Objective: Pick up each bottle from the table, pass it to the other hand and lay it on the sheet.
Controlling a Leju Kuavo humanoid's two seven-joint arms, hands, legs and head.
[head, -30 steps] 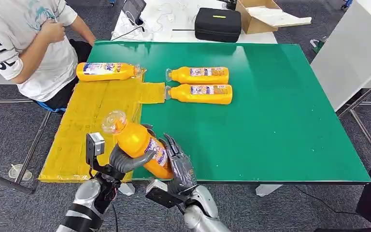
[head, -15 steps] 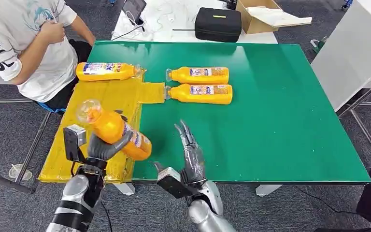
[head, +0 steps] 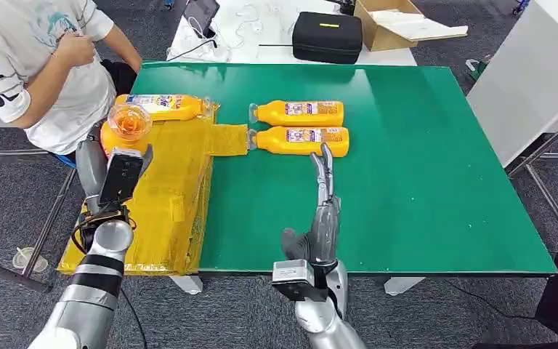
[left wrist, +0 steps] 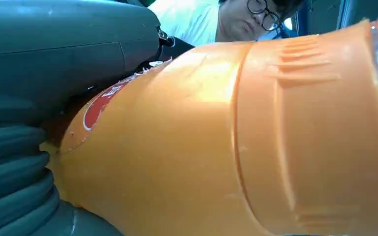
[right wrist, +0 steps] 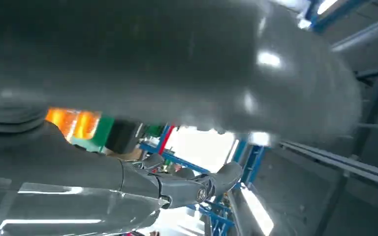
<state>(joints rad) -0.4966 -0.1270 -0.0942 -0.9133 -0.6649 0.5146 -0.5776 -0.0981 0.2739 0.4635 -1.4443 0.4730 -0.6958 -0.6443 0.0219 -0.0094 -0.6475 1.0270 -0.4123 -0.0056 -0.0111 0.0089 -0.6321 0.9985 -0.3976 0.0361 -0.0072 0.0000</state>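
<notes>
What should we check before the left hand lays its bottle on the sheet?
1. Grip: the left hand holds the orange bottle, cap end toward the camera: ok.
2. Bottle over the yellow sheet: ok, it hangs above the sheet's far left part.
3. Landing spot: another bottle on the sheet lies just beyond the held one; whether there is a gap between them: cannot tell.
4. Right hand out of the way: ok, open over the green table, fingers pointing at the nearer of the two bottles on the table.
5. Person seated by the sheet's far corner: not ok, close.
</notes>
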